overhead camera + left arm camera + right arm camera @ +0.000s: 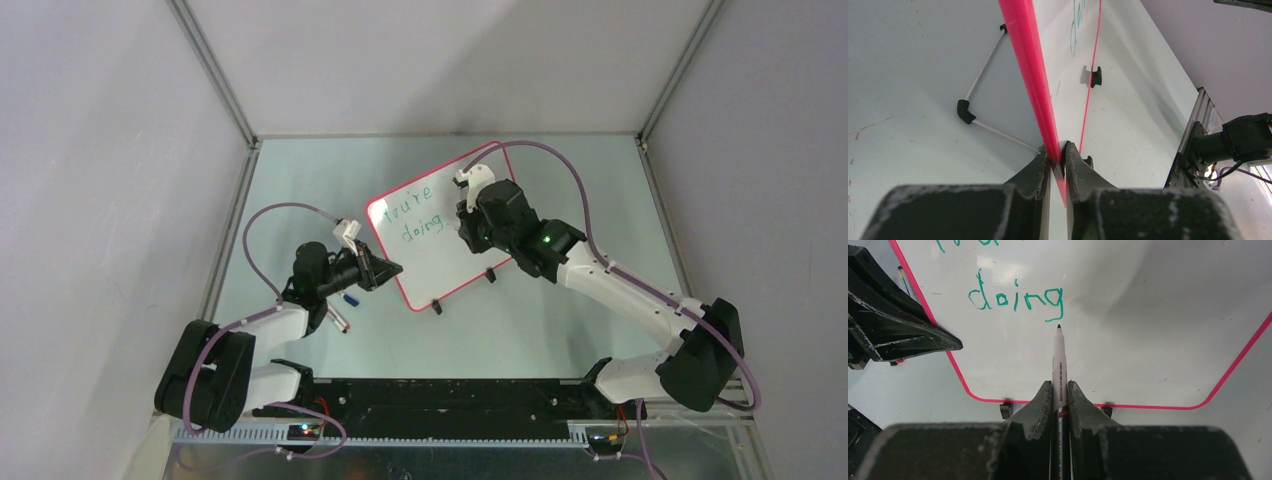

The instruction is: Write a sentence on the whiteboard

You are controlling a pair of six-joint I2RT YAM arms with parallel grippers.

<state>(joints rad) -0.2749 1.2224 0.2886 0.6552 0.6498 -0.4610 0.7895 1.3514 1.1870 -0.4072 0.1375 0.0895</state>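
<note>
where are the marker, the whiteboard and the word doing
marker (1058, 357), right wrist view, on its white barrel
whiteboard (445, 270), top view, on its bare white surface
word doing (1015, 299), right wrist view, on the green letters

Ahead and right of the right gripper (1058, 386) and its marker (1058, 355), blank whiteboard (1148, 315) lies open beyond the word "doing"; leftward, the left gripper (1058, 152) clamped on the board's rim bars the way, loose pens (341, 321) lying behind it.

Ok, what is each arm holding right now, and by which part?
The left fingers pinch the whiteboard by its pink side rim. The right fingers grip a marker around its barrel, tip toward the board.
</note>
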